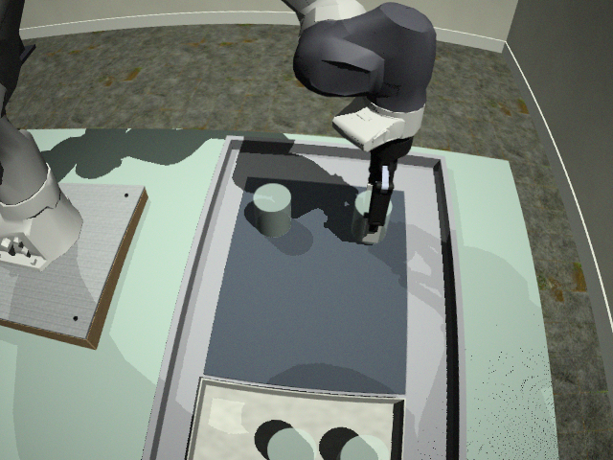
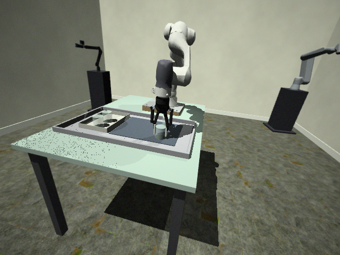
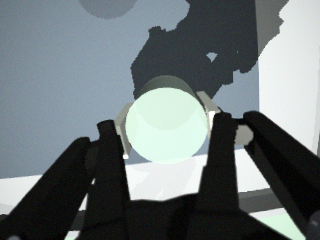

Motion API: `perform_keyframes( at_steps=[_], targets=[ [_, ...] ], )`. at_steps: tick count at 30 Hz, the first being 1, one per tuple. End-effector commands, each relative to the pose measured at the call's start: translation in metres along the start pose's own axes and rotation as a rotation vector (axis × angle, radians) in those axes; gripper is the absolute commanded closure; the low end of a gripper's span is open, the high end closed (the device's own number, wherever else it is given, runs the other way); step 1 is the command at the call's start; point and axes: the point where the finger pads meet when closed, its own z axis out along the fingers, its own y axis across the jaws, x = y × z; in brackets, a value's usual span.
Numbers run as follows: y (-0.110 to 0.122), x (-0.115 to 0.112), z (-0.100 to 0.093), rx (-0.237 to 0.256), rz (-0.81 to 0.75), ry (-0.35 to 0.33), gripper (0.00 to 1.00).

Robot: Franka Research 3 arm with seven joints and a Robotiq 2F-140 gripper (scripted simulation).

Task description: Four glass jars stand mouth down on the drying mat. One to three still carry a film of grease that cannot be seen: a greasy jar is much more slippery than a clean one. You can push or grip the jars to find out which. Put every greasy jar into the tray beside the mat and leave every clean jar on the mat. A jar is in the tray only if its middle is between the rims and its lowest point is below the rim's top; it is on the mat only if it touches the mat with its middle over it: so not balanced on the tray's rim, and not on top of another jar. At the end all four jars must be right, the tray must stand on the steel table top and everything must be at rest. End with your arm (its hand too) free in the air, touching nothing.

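The jaws (image 1: 372, 210) (image 2: 160, 130) point down over the mat (image 1: 306, 307) (image 2: 132, 128) (image 3: 50, 100), partly closed, with one jar (image 1: 360, 218) (image 2: 160, 132) (image 3: 166, 125) between their two pads. The pads stand on opposite sides of it, very close to its wall; I cannot tell whether they grip it. The jar is upright near a corner of the mat. A second jar (image 1: 272, 210) stands on the mat, well apart from the jaws. Two more jars (image 1: 290, 446) (image 1: 363, 449) (image 2: 106, 112) (image 2: 97, 116) are in the tray (image 1: 302, 388) (image 2: 93, 128) beside the mat.
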Motion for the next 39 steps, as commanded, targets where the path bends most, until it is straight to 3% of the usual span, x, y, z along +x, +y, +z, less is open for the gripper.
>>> perform_keyframes(
  at_steps=[1, 39],
  targets=[
    [-0.0003, -0.0007, 0.0005, -0.002, -0.001, -0.002, 0.57],
    [-0.0003, -0.0007, 0.0005, -0.002, -0.001, -0.002, 0.63]
  ],
)
